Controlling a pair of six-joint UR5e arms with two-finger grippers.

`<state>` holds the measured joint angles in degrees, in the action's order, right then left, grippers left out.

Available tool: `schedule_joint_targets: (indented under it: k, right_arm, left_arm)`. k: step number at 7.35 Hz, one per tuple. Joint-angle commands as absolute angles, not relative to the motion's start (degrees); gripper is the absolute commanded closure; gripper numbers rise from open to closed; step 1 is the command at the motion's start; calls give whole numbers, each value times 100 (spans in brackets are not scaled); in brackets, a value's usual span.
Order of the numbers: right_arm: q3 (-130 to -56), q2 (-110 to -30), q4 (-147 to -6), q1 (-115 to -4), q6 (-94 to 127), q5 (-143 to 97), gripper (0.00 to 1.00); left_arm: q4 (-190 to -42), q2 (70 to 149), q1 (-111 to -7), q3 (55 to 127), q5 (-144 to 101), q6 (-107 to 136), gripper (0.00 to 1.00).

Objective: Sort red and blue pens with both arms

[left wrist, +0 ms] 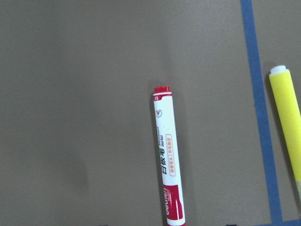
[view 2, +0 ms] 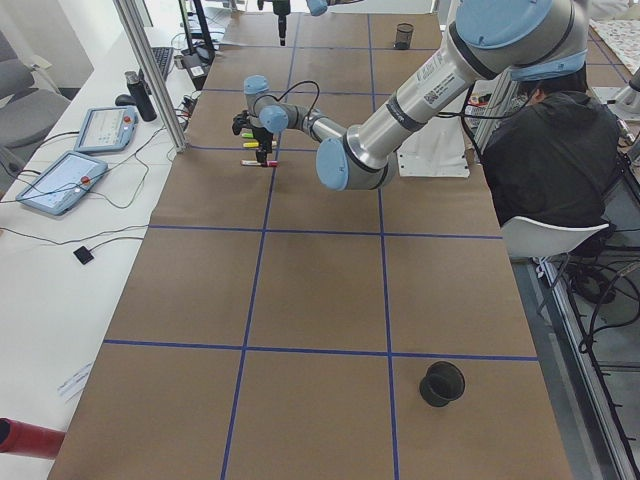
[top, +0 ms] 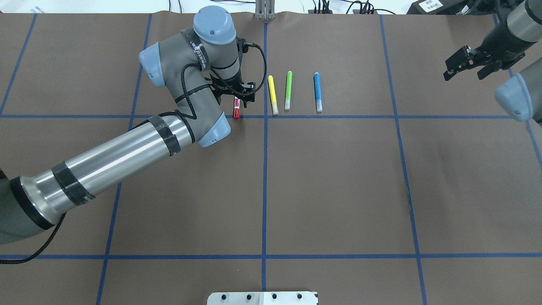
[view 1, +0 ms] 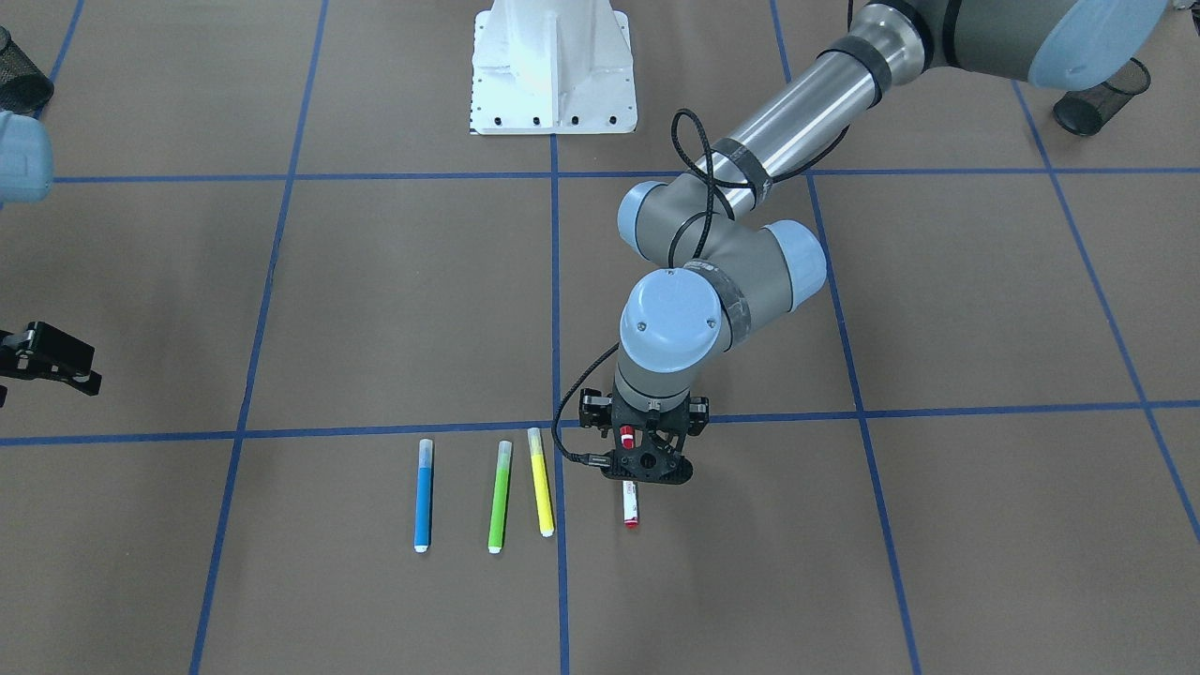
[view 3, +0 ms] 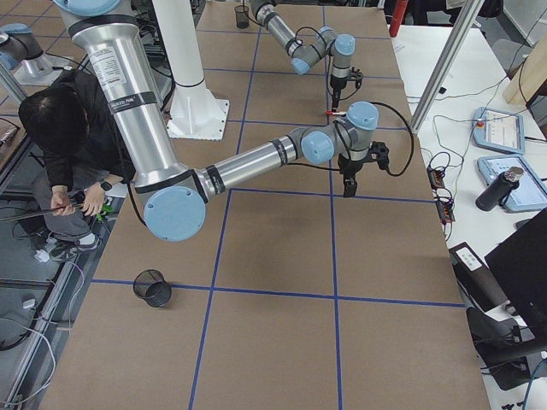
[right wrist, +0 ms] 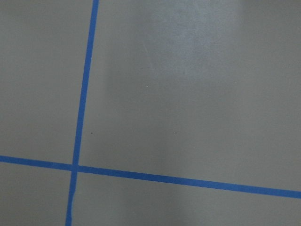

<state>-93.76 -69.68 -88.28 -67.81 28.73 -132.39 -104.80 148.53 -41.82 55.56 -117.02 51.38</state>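
The red pen (left wrist: 168,155), white-barrelled with a red cap, lies on the brown table just left of a blue tape line. My left gripper (top: 238,96) hangs low over its capped half and looks open, its fingers straddling the barrel (view 1: 630,504). In the left wrist view no fingers touch the pen. The blue pen (top: 317,91) lies further right in the same row, beyond the yellow and green markers. My right gripper (top: 462,76) hovers open and empty far to the right, over bare table.
A yellow marker (top: 273,94) and a green marker (top: 288,90) lie between the two pens. Black mesh cups stand at the table's ends (view 1: 1102,97) (view 1: 21,73). The white base pedestal (view 1: 553,66) is at the robot's side. A person (view 2: 560,150) sits beside the table.
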Motion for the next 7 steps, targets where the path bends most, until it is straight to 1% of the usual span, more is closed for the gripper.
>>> schedule_joint_targets:
  k: [1,4,5,6,7]
  right_arm:
    - [-9360,-6759,-8956,-6636,2892,-13219,0]
    - [-9308,-6706,-8938,-6636,2892,-13219,0]
    - [-9308,-6697,-8938,-6636,2892,-13227,0]
    - [-9308,-6697,-8938,-6636,2892,-13228,0]
    - [-9308,-6697,-8938,-6636,2900,-13236,0]
  left_arm:
    - [-10764,14845,-4105,5398,-11681,5350,26]
    - [-10863,14845,-4034,5344,-11672,5467,40]
    - [-10863,14845,-4025,5352,-11672,5667,54]
    - [-10863,14836,-3999,5353,-11672,5721,64]
    - [-10863,14836,-3999,5361,-11672,5843,85]
